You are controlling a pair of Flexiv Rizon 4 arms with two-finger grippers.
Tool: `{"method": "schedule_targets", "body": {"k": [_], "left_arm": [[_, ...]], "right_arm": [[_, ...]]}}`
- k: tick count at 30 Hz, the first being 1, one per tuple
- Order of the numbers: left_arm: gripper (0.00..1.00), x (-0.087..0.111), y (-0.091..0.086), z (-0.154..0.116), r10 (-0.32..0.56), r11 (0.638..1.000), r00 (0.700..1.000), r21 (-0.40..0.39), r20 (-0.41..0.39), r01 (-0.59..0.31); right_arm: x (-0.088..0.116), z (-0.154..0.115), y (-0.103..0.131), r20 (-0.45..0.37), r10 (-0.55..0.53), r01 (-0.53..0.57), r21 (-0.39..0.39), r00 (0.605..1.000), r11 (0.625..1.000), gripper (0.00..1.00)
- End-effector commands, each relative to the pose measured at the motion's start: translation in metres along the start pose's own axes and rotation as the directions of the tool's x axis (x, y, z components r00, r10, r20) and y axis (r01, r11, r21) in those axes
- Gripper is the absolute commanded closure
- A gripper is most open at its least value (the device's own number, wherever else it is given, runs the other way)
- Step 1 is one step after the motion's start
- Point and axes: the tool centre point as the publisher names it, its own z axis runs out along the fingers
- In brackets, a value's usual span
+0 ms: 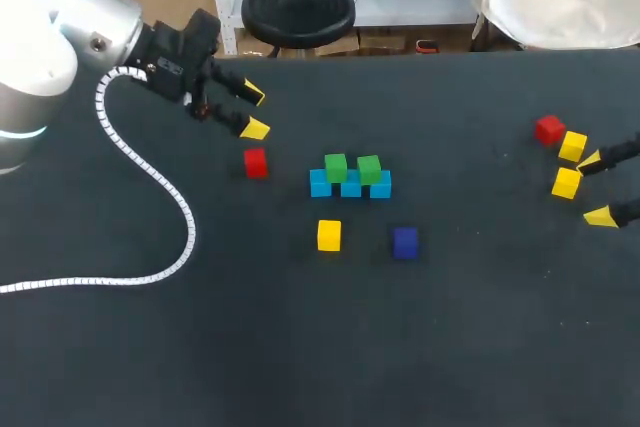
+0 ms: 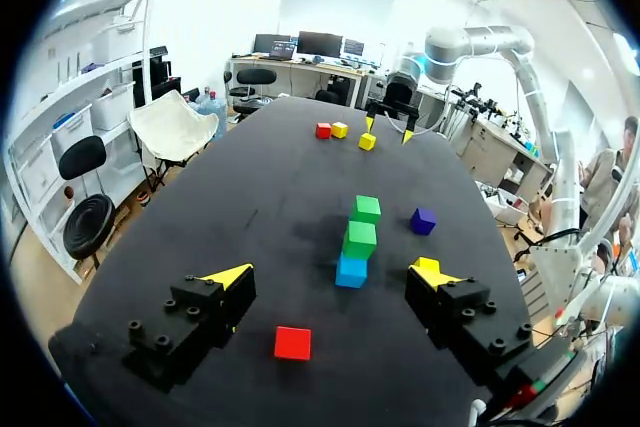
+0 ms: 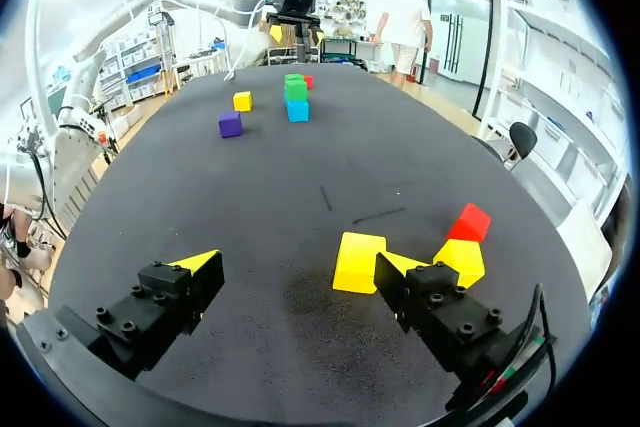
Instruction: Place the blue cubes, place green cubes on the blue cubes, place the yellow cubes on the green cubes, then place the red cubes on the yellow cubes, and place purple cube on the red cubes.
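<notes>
Three blue cubes (image 1: 350, 186) stand in a row at mid-table, with two green cubes (image 1: 336, 167) (image 1: 369, 168) on top of them. Nearer the front lie a yellow cube (image 1: 329, 235) and a purple cube (image 1: 405, 242). My left gripper (image 1: 252, 112) hangs open just behind a red cube (image 1: 255, 162), which lies under and between its fingers (image 2: 292, 343). At the right, my right gripper (image 1: 596, 188) is open beside two yellow cubes (image 1: 566, 183) (image 1: 572, 146) and another red cube (image 1: 548, 129). The nearer yellow cube (image 3: 359, 261) sits just ahead of its open gripper (image 3: 297, 265), close to one finger.
A white coiled cable (image 1: 150, 172) from my left arm trails over the left part of the dark table (image 1: 300, 347).
</notes>
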Motion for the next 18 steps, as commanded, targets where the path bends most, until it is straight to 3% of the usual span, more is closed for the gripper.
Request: {"method": "schedule_targets", "body": {"k": [1,9,18], "left_arm": [[0.00,-0.001,0.002,0.000,-0.001,1.000,1.000,0.003,-0.003,0.001],[0.00,-0.001,0.002,0.000,-0.001,1.000,1.000,0.003,-0.003,0.001],[0.00,-0.001,0.002,0.000,-0.001,1.000,1.000,0.003,-0.003,0.001]], "right_arm": [[0.002,0.004,-0.003,0.007,-0.003,0.003,-0.003,1.000,1.000,0.00],[-0.001,0.007,-0.009,0.010,-0.010,0.010,-0.006,1.000,1.000,0.00],[-0.004,-0.008,-0.013,-0.036,-0.048,0.047,-0.009,0.998,0.999,0.00]]}}
